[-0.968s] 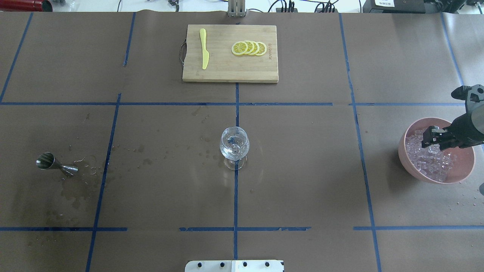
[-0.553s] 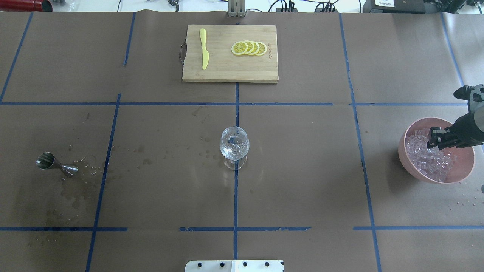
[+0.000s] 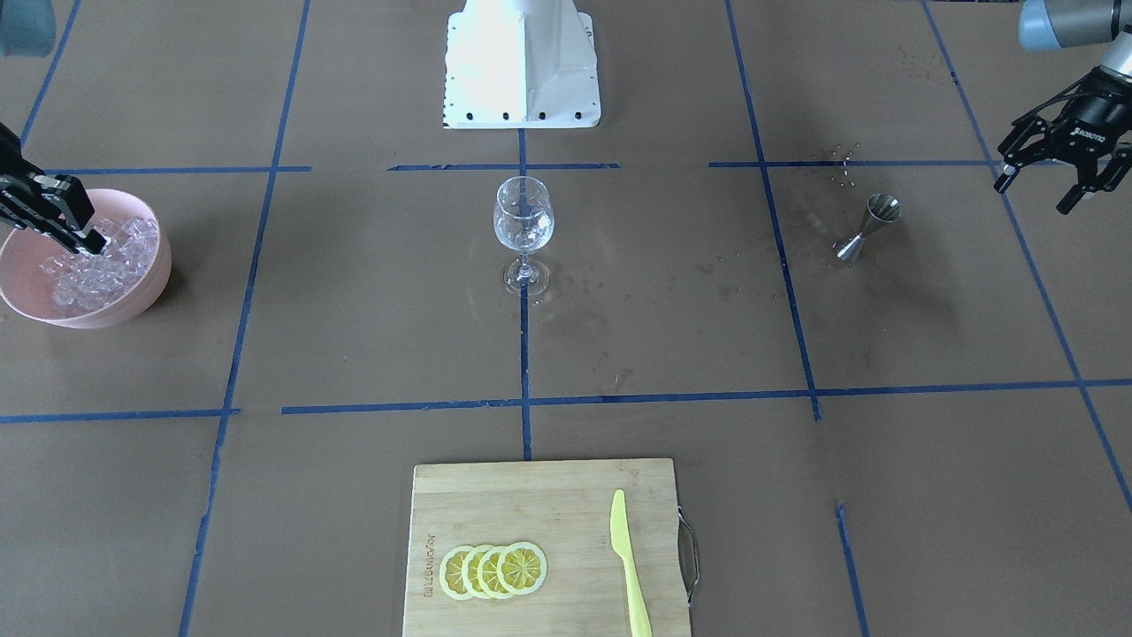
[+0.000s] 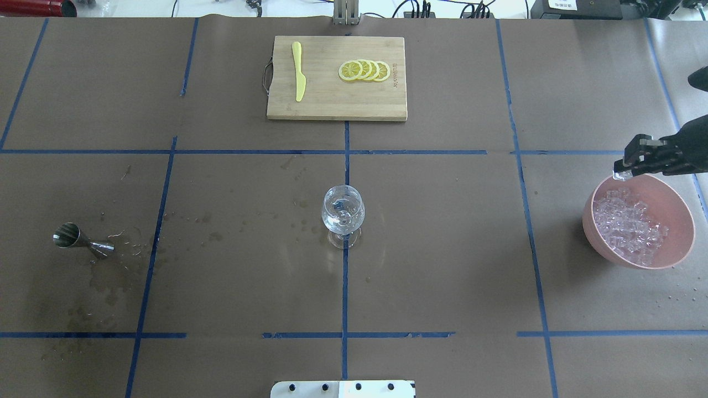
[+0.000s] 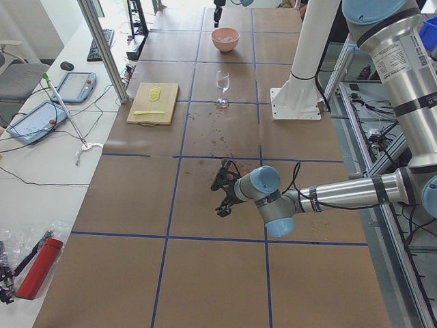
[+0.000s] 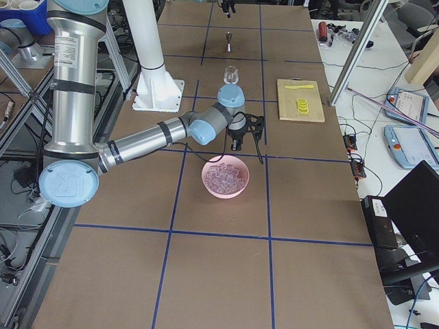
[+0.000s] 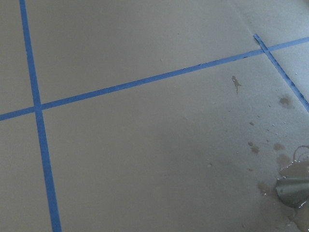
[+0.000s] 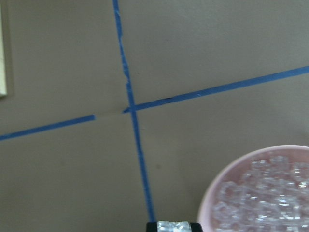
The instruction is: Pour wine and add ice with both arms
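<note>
Ice cube [image 4: 620, 176] clamped between right gripper [image 4: 626, 165] fingers, held above pink bowl [image 4: 677, 218] rim. Wine glass [image 4: 343, 213] placed well apart, toward table centre, on robot's left of gripper. Left gripper [image 3: 1035, 193] spread, empty, near jigger [image 3: 871, 228].

even bright light; wrist views soft, perhaps defocused.

Pink bowl [image 4: 679, 224], whitish ice [image 4: 630, 229], yellow knife [image 4: 298, 72].

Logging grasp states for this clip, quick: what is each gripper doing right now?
The left gripper: open, holding nothing.
The right gripper: closed on one ice cube between its fingers.
</note>
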### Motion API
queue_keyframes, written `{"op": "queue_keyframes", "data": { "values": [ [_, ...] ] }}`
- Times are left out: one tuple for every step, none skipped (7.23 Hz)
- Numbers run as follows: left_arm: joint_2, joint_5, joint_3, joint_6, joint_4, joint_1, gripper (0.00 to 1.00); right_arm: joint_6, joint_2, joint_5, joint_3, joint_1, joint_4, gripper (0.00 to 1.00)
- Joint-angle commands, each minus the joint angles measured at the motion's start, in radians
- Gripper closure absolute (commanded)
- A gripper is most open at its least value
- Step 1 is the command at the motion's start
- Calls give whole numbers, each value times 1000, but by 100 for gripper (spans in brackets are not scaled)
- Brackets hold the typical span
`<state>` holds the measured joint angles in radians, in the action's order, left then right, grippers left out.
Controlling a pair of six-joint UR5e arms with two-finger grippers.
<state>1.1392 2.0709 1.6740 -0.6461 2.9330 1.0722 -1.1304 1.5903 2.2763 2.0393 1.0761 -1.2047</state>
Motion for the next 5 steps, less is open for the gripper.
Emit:
{"op": "queue_keyframes", "data": {
  "values": [
    [4, -2, -5, -35, 32, -1, 0, -411, -247, -6, 19, -146, -1, 100],
    [8, -2, -7, -53, 32, -1, 0, -540, -354, -32, 16, -235, -1, 100],
    [8, -2, -4, -56, 32, -1, 0, -684, -468, -113, 1, -362, -4, 100],
    [11, -2, -5, -56, 32, -1, 0, -762, -556, -286, -28, -469, -10, 100],
    [13, -2, -2, -56, 32, -1, 0, -776, -603, -367, -39, -534, -69, 100]
  ]
}}
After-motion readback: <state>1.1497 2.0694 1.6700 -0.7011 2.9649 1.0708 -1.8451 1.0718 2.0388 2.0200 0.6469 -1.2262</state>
